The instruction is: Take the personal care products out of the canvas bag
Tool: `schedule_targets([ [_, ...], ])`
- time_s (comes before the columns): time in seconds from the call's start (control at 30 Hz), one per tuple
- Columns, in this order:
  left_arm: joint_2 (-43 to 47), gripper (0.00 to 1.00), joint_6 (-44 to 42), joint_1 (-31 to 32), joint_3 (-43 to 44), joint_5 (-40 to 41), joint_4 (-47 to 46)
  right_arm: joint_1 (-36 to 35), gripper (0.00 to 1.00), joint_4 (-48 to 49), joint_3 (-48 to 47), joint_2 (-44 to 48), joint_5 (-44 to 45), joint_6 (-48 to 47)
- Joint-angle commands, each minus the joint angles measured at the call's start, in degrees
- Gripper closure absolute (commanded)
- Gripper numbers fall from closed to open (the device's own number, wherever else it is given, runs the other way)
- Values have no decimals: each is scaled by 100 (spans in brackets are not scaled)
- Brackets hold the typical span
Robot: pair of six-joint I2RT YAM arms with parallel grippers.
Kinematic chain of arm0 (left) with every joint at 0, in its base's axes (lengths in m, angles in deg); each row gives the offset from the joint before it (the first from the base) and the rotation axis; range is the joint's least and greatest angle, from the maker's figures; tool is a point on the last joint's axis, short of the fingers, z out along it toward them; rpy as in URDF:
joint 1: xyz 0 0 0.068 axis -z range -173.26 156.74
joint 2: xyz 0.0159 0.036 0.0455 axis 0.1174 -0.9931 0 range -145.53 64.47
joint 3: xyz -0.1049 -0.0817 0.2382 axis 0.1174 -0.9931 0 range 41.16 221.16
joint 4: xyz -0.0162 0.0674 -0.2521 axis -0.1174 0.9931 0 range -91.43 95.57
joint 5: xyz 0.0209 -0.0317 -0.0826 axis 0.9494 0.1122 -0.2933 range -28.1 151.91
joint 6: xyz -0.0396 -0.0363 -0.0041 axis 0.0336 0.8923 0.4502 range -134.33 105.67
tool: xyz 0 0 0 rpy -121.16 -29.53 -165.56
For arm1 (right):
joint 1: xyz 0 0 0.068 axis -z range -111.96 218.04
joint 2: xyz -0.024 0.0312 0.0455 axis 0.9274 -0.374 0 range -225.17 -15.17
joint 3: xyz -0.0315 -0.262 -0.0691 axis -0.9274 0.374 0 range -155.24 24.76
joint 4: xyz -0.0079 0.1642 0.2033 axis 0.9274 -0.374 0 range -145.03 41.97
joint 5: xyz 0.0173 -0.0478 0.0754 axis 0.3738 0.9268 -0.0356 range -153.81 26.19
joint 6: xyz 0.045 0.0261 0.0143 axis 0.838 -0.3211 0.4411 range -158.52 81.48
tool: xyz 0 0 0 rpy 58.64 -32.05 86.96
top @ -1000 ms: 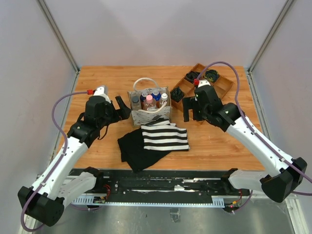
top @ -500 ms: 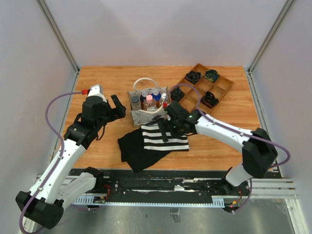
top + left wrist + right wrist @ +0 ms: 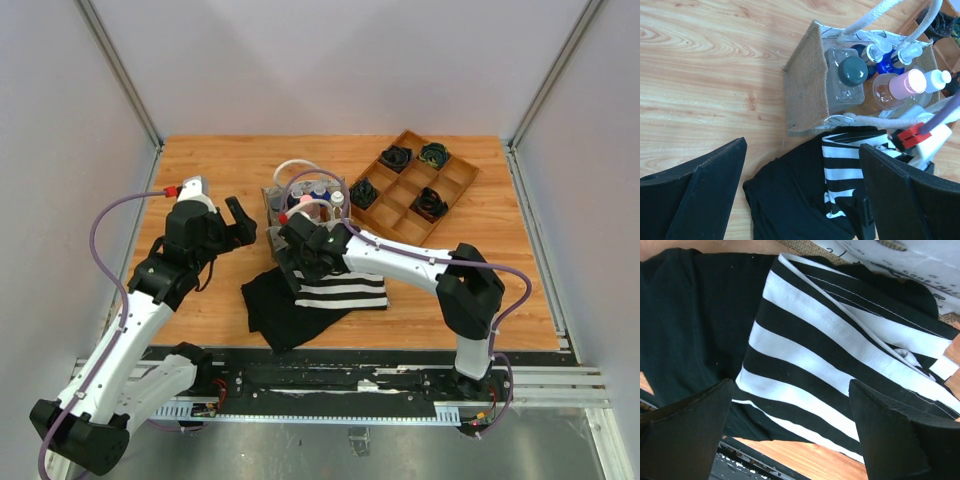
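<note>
Bottles (image 3: 907, 84) in bag (image 3: 805, 95) beyond left jaws

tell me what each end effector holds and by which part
Nothing is held: left end effector open beside the canvas bag, right end effector open over the striped cloth.

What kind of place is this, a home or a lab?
Probably a robot test cell, not a home: plain grey walls box in the table, and a left arm and right arm sit on a metal rail.
</note>
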Motion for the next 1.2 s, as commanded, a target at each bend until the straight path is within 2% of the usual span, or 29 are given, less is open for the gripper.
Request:
schedule_targets([
  [0.0,108,0,-60,-3,-61,67,-2,-175,1,-146,-190,-184,215,-73],
  [0.17,147,0,-31,-2,-143,-78,-46,-58,2,-19,321,28,450,126],
  [0.33,196,0,8,-3,-262,-159,-126,180,2,457,786,35,-189,132],
  [0.43,225,0,-6,1,-214,-113,-111,-45,1,292,468,-325,-248,80],
  [0.6,377,0,-30,-3,-14,108,-30,-602,2,-196,-588,-1174,-278,-71],
  [0.73,471,1,59,-3,6,127,69,-786,2,-244,-1398,-1882,-595,-210],
  [0.83,611,1,88,-3,46,321,179,-795,2,-222,-1814,-2022,-601,-402],
  [0.97,744,1,69,2,162,455,306,-803,2,-30,-1345,-1168,-205,-595],
  [1.17,717,5,170,-3,-74,34,295,-950,2,-357,247,1431,902,-490],
])
